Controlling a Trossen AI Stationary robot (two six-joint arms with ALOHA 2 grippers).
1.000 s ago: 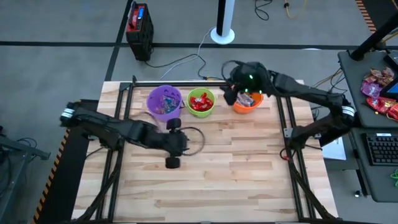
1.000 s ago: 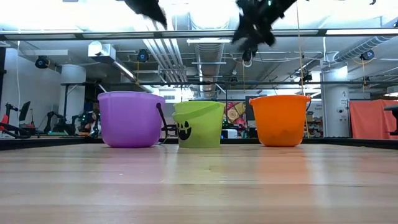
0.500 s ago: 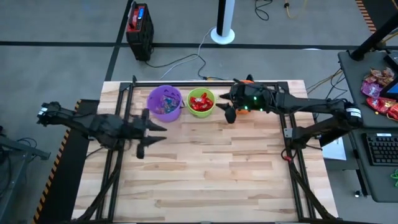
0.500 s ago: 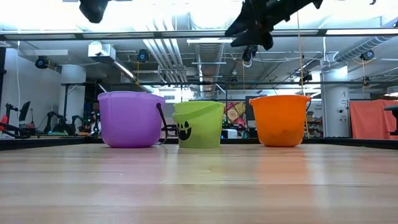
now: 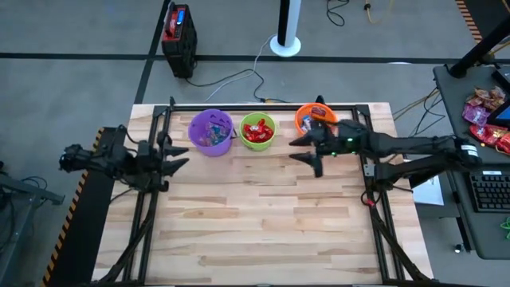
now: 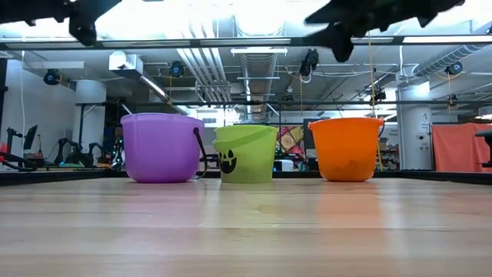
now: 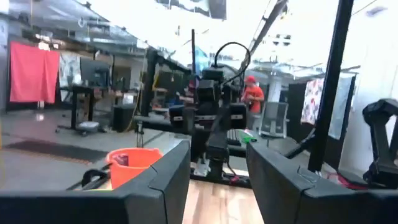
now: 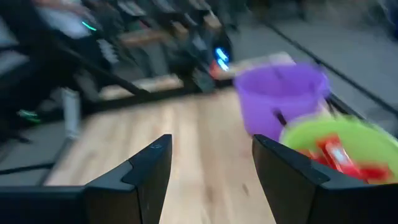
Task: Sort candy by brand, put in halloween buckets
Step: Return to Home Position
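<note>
Three buckets stand in a row near the table's far edge: purple point(image 5: 211, 131), lime green point(image 5: 257, 131), orange point(image 5: 313, 118). The purple one holds small teal and clear candy, the green one red wrappers point(image 8: 336, 155). The orange one shows a few wrappers. The low view shows purple point(image 6: 161, 148), green point(image 6: 246, 154) and orange point(image 6: 346, 148) resting on their bases. My left gripper point(image 5: 179, 155) hangs open at the table's left edge, near the purple bucket. My right gripper point(image 5: 309, 155) is open just near-side of the orange bucket. Both are empty in the wrist views, left gripper point(image 7: 217, 146) and right gripper point(image 8: 211, 142).
Bare wooden tabletop point(image 5: 263, 223) fills the near half. Dark frame rails point(image 5: 366, 171) run along the table's left, right and far sides. A side desk with red-pink bags point(image 5: 484, 112) and a keyboard stands to the right. A red-black box point(image 5: 177, 32) sits on the floor beyond.
My left arm has drawn back from the table's middle toward its left edge. My right gripper has come away from above the orange bucket toward the near edge, leaving the bucket uncovered. The buckets have not moved.
</note>
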